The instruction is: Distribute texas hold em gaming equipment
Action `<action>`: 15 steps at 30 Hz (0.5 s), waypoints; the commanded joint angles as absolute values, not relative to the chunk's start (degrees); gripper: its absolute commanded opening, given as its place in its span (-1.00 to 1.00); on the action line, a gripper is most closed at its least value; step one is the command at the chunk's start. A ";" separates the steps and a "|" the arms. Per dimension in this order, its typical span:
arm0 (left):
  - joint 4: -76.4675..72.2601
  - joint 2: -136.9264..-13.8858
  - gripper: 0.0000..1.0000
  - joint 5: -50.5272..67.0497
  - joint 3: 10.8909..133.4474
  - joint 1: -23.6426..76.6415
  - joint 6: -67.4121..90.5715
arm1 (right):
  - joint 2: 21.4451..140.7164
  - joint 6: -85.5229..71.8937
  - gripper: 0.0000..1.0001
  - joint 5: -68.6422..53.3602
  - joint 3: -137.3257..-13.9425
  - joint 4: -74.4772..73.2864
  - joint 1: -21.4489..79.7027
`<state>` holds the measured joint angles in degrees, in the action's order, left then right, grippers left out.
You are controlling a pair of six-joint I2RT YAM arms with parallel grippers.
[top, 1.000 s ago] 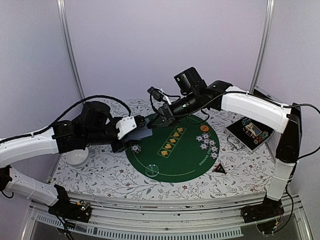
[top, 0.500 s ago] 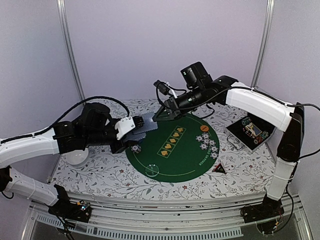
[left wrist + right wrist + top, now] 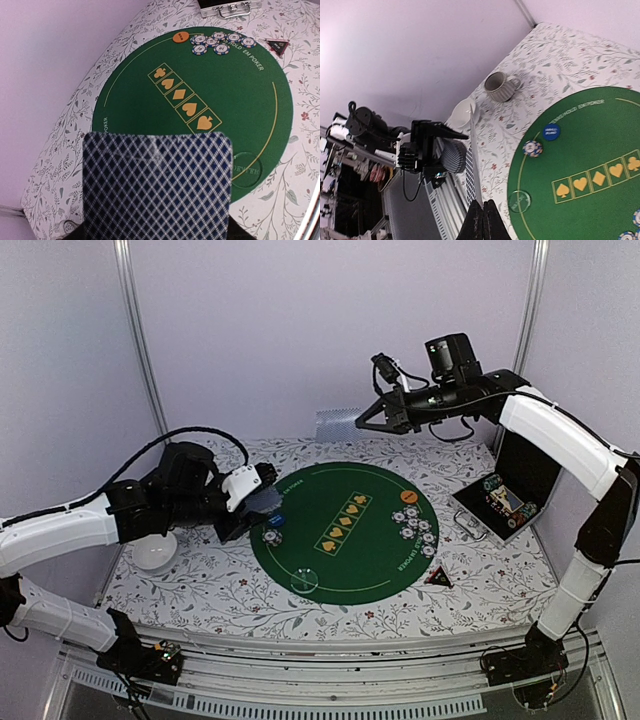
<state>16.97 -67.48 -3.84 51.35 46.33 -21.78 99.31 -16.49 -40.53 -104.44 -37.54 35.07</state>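
One card (image 3: 336, 425) aloft, deck (image 3: 157, 185) held
The right gripper (image 3: 363, 422) pinches one card by its edge above the green mat's (image 3: 350, 570) far rim; the left gripper (image 3: 254, 508) clasps the deck at the mat's left rim. Cards look light, slick, bendy: take an edge.

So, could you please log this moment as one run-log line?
left end effector: holding card deck | right end effector: shut on single card, held high in the air
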 commanded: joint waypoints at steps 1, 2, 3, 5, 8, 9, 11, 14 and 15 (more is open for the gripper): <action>15.69 -66.27 0.10 -4.05 50.72 43.58 -20.86 | 98.18 -18.55 -0.98 -31.73 -100.88 -36.05 32.63; 15.40 -66.31 0.10 -4.21 51.02 43.03 -20.98 | 99.10 -19.15 -0.98 -32.34 -99.84 -35.42 32.62; 15.12 -66.35 0.10 -4.16 51.37 42.51 -21.21 | 100.03 -19.57 -0.98 -33.76 -98.55 -34.46 32.61; 14.59 -66.37 0.10 -3.41 52.11 41.76 -21.37 | 101.96 -20.88 -0.98 -36.25 -95.26 -31.57 32.62; 13.53 -66.11 0.10 -2.46 52.11 40.92 -21.30 | 106.04 -23.08 -0.97 -38.04 -93.16 -28.81 33.25; 13.12 -65.91 0.10 -2.19 51.73 40.71 -21.21 | 107.75 -23.79 -0.98 -38.58 -93.09 -28.10 33.80; 12.55 -65.39 0.10 -1.94 50.70 40.46 -21.05 | 110.94 -25.13 -0.98 -40.21 -93.25 -25.71 35.01; 11.80 -64.67 0.10 -1.93 49.41 39.96 -20.74 | 115.70 -27.30 -0.98 -41.18 -95.01 -23.21 36.46; 11.60 -64.49 0.10 -1.76 49.11 39.83 -20.68 | 117.12 -27.66 -0.98 -41.41 -95.83 -22.68 36.71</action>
<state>14.68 -66.39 -2.94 50.48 41.17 -21.32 113.21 -24.34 -38.52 -93.67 -28.01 34.76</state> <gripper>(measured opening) 0.554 0.016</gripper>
